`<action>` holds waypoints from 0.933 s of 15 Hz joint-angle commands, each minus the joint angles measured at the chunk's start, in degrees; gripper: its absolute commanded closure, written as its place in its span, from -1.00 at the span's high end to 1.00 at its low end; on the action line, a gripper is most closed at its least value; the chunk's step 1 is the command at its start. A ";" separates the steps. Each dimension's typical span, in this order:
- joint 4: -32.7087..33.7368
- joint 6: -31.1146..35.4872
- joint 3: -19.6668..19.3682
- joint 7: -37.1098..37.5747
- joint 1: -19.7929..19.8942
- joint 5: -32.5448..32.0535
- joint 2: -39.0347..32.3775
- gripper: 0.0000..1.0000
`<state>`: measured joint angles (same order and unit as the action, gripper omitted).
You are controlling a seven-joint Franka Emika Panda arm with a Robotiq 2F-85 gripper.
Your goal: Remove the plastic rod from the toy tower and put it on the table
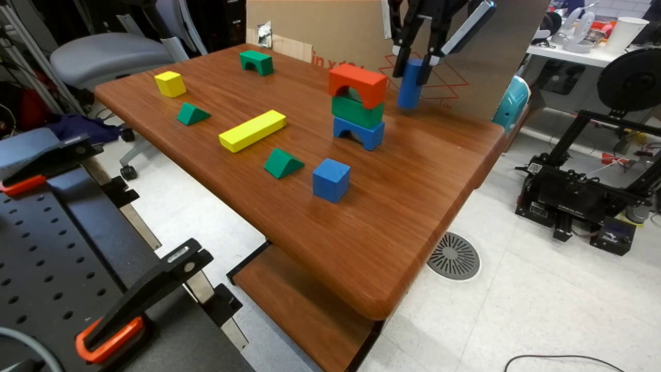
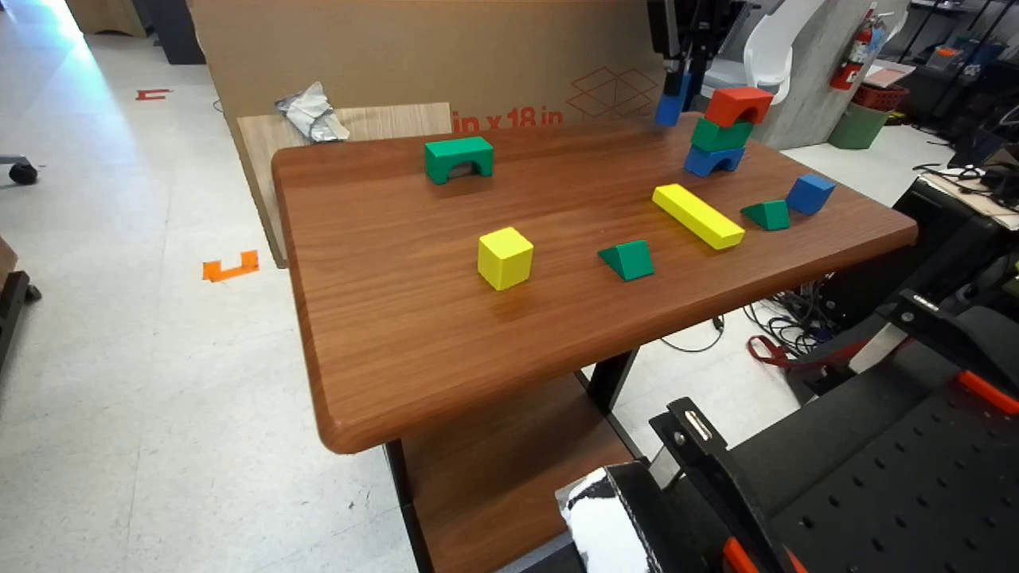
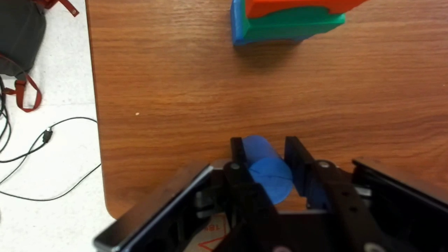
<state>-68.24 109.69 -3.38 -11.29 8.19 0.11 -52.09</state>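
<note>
The plastic rod is a smooth blue rod with a round top (image 1: 409, 95), upright near the table's far edge, apart from the toy tower; it also shows in an exterior view (image 2: 669, 111) and the wrist view (image 3: 272, 182). My gripper (image 1: 411, 76) has its fingers on both sides of the rod's upper half. In the wrist view, the gripper (image 3: 264, 150) is close against the rod on the left; contact on the right is unclear. I cannot tell whether the rod's base touches the table (image 1: 413, 165). The toy tower (image 1: 357, 111) stands beside it, red arch over green and blue.
On the table lie a blue cube (image 1: 331, 180), a yellow bar (image 1: 253, 130), two green triangles (image 1: 283, 163) (image 1: 192, 113), a yellow cube (image 1: 170, 83) and a green arch (image 1: 256, 62). A cardboard sheet (image 2: 358, 48) stands behind the far edge.
</note>
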 commanded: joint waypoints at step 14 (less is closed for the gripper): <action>-2.77 1.75 0.05 0.48 -0.53 -1.58 7.99 1.00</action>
<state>-62.47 108.11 -3.39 -10.88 7.78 -0.32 -53.01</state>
